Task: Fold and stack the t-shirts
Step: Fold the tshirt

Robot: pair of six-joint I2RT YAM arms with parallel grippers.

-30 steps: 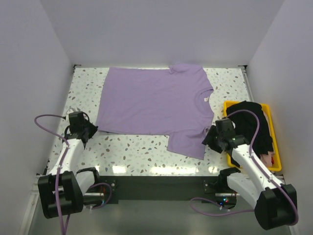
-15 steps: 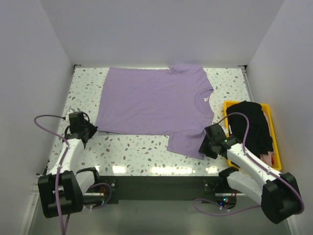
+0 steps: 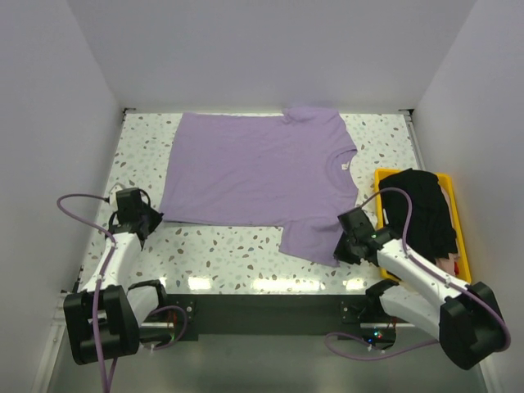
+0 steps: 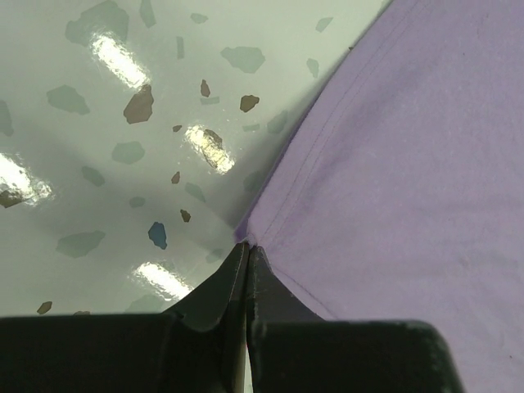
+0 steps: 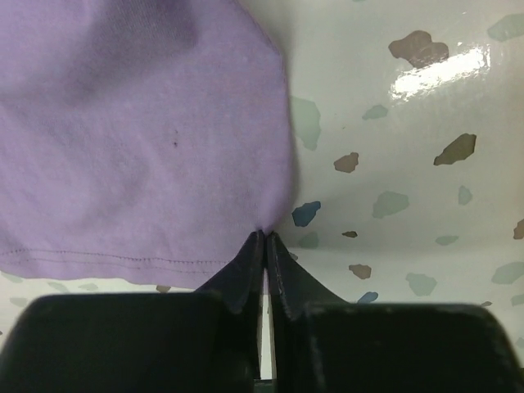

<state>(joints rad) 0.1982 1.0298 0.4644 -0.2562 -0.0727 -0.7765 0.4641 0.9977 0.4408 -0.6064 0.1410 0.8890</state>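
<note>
Flat, spread-out lavender t-shirt (image 3: 262, 176); crumpled black t-shirt (image 3: 426, 209) at far right.

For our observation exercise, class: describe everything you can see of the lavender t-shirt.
The lavender t-shirt is plain soft cloth with stitched hems and a small neck label. It lies spread flat on the speckled table, neck toward the right, with one sleeve at the far edge and one near. The left gripper pinches its near hem corner, and the right gripper pinches the near sleeve's corner.

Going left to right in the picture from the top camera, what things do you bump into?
left claw → purple t-shirt → right claw → yellow bin with the black t-shirt inside
</note>
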